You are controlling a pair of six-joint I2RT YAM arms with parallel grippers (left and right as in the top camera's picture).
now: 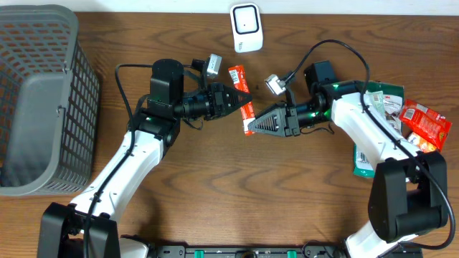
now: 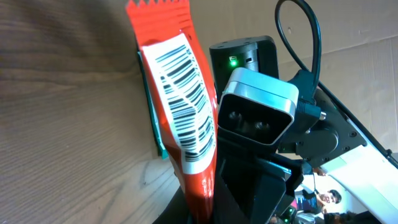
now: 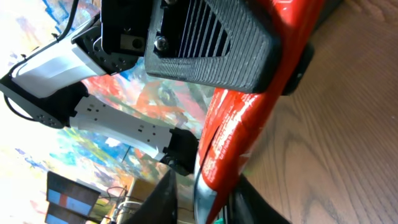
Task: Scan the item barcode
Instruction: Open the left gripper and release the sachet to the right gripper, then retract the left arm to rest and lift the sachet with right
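A red snack packet (image 1: 242, 92) hangs above the table between my two arms, below the white scanner (image 1: 245, 27). My left gripper (image 1: 239, 99) is shut on its middle. The left wrist view shows the packet (image 2: 180, 155) rising from my left gripper (image 2: 200, 213), its white barcode label (image 2: 185, 99) facing the camera. My right gripper (image 1: 251, 127) is at the packet's lower end. Seen from the right wrist, the packet (image 3: 239, 124) lies between the fingers of my right gripper (image 3: 208, 196), against one finger and with a gap to the other.
A grey mesh basket (image 1: 36, 100) stands at the left. Several more snack packets (image 1: 405, 115) lie in a pile at the right, beside my right arm. Cables run from both wrist cameras back along the arms.
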